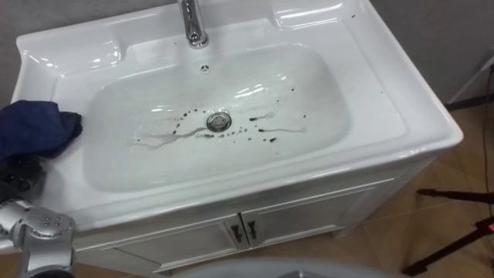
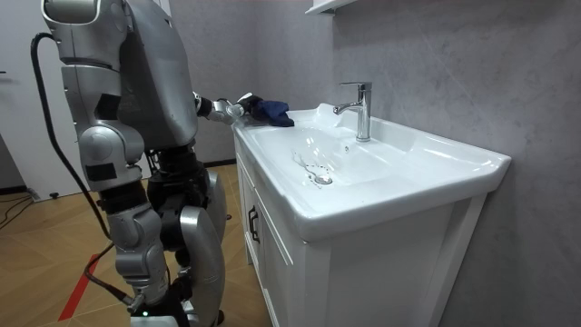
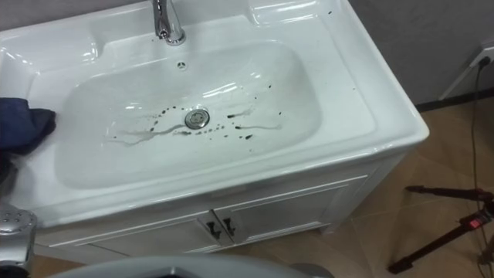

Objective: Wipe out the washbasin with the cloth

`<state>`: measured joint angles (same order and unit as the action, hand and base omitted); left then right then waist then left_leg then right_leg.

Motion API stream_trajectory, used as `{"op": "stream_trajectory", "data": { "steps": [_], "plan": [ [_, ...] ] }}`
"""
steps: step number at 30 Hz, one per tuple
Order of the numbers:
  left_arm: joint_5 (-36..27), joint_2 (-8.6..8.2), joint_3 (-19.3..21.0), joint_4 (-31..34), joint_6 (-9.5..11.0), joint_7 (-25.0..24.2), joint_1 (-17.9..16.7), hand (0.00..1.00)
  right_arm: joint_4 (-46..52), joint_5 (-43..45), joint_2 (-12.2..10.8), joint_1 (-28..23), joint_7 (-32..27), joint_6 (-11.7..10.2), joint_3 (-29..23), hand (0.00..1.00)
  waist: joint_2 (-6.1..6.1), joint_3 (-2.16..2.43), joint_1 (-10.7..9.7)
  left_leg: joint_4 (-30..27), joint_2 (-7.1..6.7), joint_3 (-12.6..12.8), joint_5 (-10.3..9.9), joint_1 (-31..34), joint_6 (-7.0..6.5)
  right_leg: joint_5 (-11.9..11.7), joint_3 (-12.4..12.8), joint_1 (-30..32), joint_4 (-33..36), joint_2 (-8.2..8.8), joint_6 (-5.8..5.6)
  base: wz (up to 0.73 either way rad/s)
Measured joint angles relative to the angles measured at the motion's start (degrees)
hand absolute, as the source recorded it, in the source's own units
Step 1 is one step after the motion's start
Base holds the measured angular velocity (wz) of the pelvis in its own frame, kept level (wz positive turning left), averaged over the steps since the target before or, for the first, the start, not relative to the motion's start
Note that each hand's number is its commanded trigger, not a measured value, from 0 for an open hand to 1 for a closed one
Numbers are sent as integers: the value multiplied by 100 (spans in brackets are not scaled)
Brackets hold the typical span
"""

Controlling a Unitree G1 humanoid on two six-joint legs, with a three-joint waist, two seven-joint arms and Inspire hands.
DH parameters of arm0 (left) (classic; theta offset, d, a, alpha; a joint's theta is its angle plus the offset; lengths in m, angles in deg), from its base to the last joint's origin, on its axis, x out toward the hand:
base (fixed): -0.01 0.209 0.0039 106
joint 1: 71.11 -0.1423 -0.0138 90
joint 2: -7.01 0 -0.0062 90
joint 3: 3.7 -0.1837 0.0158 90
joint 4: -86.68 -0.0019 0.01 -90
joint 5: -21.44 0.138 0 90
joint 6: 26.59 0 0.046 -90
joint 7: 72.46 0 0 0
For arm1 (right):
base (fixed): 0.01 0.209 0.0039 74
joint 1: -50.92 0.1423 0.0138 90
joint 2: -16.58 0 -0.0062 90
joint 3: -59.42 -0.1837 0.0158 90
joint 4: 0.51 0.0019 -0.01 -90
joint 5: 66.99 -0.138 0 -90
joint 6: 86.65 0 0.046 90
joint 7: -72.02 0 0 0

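Note:
The white basin (image 1: 370, 69) stands before me on a cabinet. Dark specks and smeared streaks (image 1: 231, 133) lie on its bottom around the metal drain (image 1: 219, 120). A dark blue cloth (image 1: 35, 127) is bunched on the basin's left rim. My left hand (image 1: 19, 181) lies at the cloth's near edge, with its fingers hidden under the fabric. In the room view the left hand (image 2: 234, 109) reaches from the robot, standing at the basin's front, to the cloth (image 2: 270, 111) on the left rim.
A chrome tap (image 1: 193, 23) rises at the back middle of the basin. Below are white cabinet doors (image 1: 239, 232) with dark handles. Black and red stand legs (image 1: 455, 232) lie on the wooden floor at the right. A grey wall runs behind.

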<state>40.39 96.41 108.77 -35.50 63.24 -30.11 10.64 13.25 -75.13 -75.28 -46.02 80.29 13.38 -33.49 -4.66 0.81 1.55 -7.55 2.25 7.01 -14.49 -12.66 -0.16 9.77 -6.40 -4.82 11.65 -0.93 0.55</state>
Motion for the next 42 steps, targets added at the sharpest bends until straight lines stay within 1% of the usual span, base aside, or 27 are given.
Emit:
{"op": "stream_trajectory", "data": {
  "steps": [4,7,10,12,14,17,21,23,27,28,30,31,33,34,35,36,38,40,41,42],
  "plan": [
    [9,12,103,-40,5,16,15,100,18,213,21,8,13,-61,-5,0,-31,-1,-5,-9,-9,2,0,-1,0,14,-5,0,6,12,-5,0],
    [38,100,110,-54,14,0,23,100,18,283,36,7,58,-71,-5,0,-41,-5,-4,-10,-20,1,0,-2,0,28,-12,-3,11,25,-16,1],
    [40,89,107,-46,15,3,21,100,40,304,49,9,63,-78,-3,0,-43,-4,-1,-16,-39,0,2,-10,0,47,-31,-3,24,52,-31,3],
    [82,91,95,-47,15,4,79,100,41,402,55,12,66,-91,-2,0,-45,-6,-4,-20,-56,-8,2,-15,-1,56,-22,10,27,66,-45,0],
    [167,93,100,-45,10,44,95,100,33,457,56,11,66,-140,3,0,-42,-6,-4,-20,-76,-70,2,-15,-1,63,-22,2,44,85,-58,2],
    [187,93,95,-12,0,74,106,100,16,563,55,16,64,-188,15,0,-35,-10,-10,-21,-93,-94,2,-6,-2,77,-23,15,95,105,-78,1],
    [190,89,78,139,-133,90,103,100,28,597,45,42,62,-180,54,0,-5,-21,-39,-23,-96,-107,2,21,-2,83,-31,68,109,112,-79,0],
    [196,88,81,282,-243,118,74,100,43,599,31,52,47,-185,56,0,-3,-36,-71,-23,-100,-138,2,49,-3,83,-75,82,104,122,-80,7],
    [214,88,30,585,-249,226,-108,100,76,611,22,61,0,-221,124,0,11,-51,-93,-23,-100,-184,2,56,-3,83,-146,100,95,136,-79,7],
    [350,84,21,656,-249,230,-110,100,76,627,16,66,-6,-285,163,0,2,-48,-94,-26,-101,-230,3,97,-3,83,-159,106,95,135,-79,13],
    [619,74,-31,928,-246,230,-155,100,70,638,-33,101,-11,-369,161,0,29,-70,-87,-30,-95,-255,5,108,-8,84,-172,107,89,127,-77,10],
    [801,29,-48,1162,-232,233,-188,100,55,639,-78,135,-22,-426,164,0,56,-98,-86,-33,-87,-265,6,111,-9,84,-176,100,85,117,-72,5],
    [975,-77,-86,1538,-224,243,-196,100,38,636,-90,130,-63,-485,164,0,81,-101,-92,-62,-85,-265,6,142,-9,85,-199,98,85,123,-67,4],
    [1073,-93,-132,1734,-168,305,-194,100,37,629,-90,124,-73,-541,168,0,90,-104,-116,-107,-88,-267,6,177,-8,87,-224,102,88,137,-63,0],
    [1109,-93,-175,1920,-71,390,-193,100,27,621,-90,122,-86,-580,168,0,86,-104,-120,-131,-91,-281,6,201,-8,87,-221,116,89,140,-63,0],
    [1120,-94,-199,2023,-21,446,-193,100,17,621,-90,121,-102,-595,168,0,82,-102,-120,-132,-91,-280,6,202,-8,88,-211,116,89,139,-61,-4],
    [1206,-95,-267,2437,149,656,-192,100,8,610,-90,58,-144,-650,180,0,75,-100,-124,-133,-88,-266,6,196,-8,92,-177,108,94,131,-55,-7],
    [1212,-94,-296,2704,263,768,-193,100,12,609,-89,23,-161,-683,181,0,66,-96,-117,-135,-87,-253,6,195,-8,93,-162,106,93,127,-54,-5],
    [1227,-94,-298,2836,326,832,-193,100,4,609,-90,11,-170,-692,181,0,71,-87,-121,-135,-87,-248,6,194,-8,93,-158,106,93,127,-54,-4],
    [1239,-94,-298,2887,341,851,-193,100,-2,609,-90,10,-176,-699,180,0,68,-85,-123,-135,-87,-247,6,194,-8,93,-155,106,93,127,-54,0]
  ]
}}
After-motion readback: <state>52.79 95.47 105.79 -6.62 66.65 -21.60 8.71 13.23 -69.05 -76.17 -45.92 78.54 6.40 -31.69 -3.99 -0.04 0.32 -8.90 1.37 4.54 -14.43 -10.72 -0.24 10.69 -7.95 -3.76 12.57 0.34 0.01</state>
